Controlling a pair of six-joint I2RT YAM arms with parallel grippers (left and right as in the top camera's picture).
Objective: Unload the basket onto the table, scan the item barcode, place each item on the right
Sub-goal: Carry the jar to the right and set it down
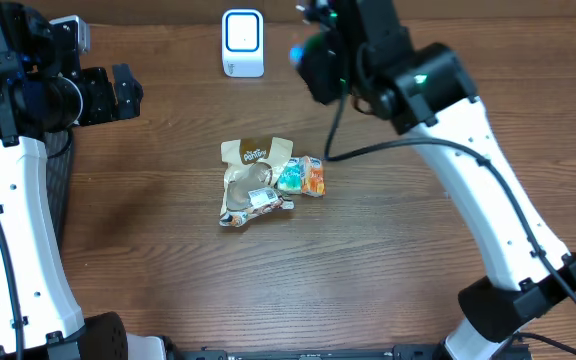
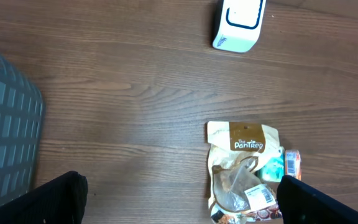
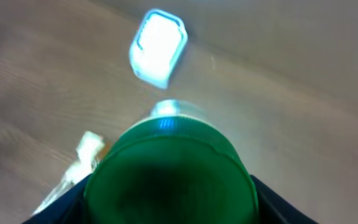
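1. The right gripper (image 1: 318,66) hangs over the far side of the wood-grain counter (image 1: 148,250), its dark fingers (image 3: 272,202) closed partway around a green item (image 3: 169,180).
2. That item is round, smooth and glossy, with a pale, blurred cap at its far end; it fills the space between the fingers, and I cannot make out a barcode.
3. Just beyond the item's tip stands the scanner (image 3: 158,46), a white rounded box with a blue-edged face.
4. The left gripper (image 1: 128,92) is spread wide and holds nothing.
5. Ahead of it, toward its right finger, lies a crinkled cream-and-brown pouch (image 2: 241,168), with a small orange-and-teal packet (image 2: 286,165) touching it.
6. Off its left finger sits a grey gridded basket (image 2: 5,143).
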